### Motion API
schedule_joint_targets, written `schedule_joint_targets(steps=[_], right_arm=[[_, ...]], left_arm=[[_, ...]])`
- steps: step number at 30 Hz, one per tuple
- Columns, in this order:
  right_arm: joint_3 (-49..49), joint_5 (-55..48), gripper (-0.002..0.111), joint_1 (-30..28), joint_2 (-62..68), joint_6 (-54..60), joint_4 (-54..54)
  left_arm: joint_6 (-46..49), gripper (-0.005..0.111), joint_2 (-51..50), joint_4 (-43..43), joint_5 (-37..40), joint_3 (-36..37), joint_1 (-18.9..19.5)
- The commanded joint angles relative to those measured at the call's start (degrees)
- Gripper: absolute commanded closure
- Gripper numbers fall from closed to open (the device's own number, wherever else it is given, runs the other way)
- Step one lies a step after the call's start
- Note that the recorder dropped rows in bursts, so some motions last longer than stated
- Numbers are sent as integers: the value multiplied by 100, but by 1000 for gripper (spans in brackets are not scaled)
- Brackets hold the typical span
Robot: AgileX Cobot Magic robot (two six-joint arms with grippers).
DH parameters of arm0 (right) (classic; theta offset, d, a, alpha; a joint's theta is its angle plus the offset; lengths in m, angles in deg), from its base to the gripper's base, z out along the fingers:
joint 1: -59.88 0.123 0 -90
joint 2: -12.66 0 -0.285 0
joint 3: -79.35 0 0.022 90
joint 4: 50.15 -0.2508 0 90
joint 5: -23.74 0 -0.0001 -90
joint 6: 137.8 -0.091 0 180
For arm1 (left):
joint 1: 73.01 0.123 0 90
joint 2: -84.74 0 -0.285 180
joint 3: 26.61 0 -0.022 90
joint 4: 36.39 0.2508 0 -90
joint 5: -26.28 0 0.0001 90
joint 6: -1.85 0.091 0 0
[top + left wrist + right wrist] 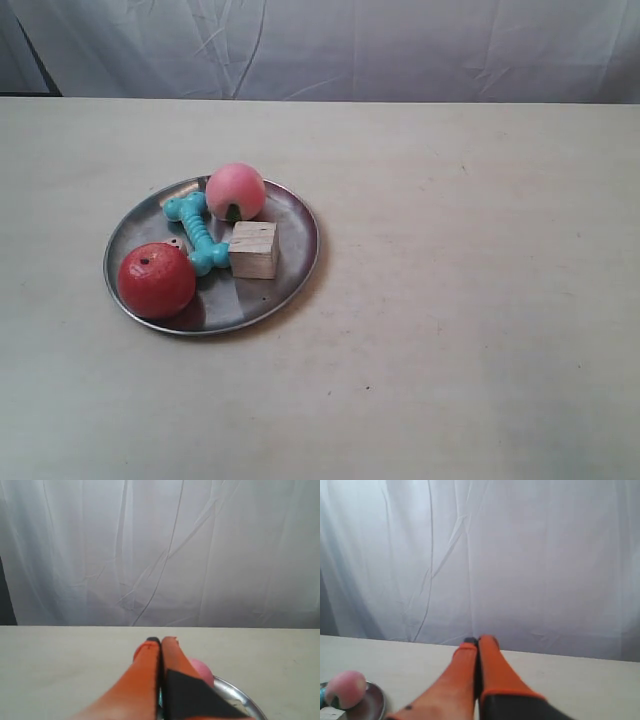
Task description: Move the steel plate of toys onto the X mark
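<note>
The steel plate lies left of the table's middle in the exterior view. It carries the red apple, the pink peach, the turquoise bone and the wooden cube. The die peeks out behind the apple. A tiny dark speck marks the table nearer the camera; I cannot tell if it is the X mark. Neither arm shows in the exterior view. My left gripper is shut and empty, with the peach and plate rim just past its fingers. My right gripper is shut and empty, well apart from the plate and peach.
The pale beige table runs wide to the right of the plate and towards the camera. A white cloth backdrop hangs along the table's far edge.
</note>
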Motion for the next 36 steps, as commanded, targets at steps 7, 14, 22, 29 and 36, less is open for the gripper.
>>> schedule_joint_targets(steps=[7, 14, 22, 29, 36], right_arm=[[328, -88, 108, -149, -112, 17, 14], [328, -88, 108, -149, -112, 17, 35], [328, -88, 108, -149, -112, 17, 35], [328, -88, 108, -149, -112, 17, 25], [328, -88, 108, -149, -112, 17, -5]], left_arm=[[-15, 107, 36, -208, -32, 90, -49], [-1, 107, 36, -180, -32, 90, -49], [-1, 107, 36, -180, -32, 90, -49], [-1, 107, 47, -180, -479, 467, -37], [-1, 107, 47, -180, -525, 1152, 274]])
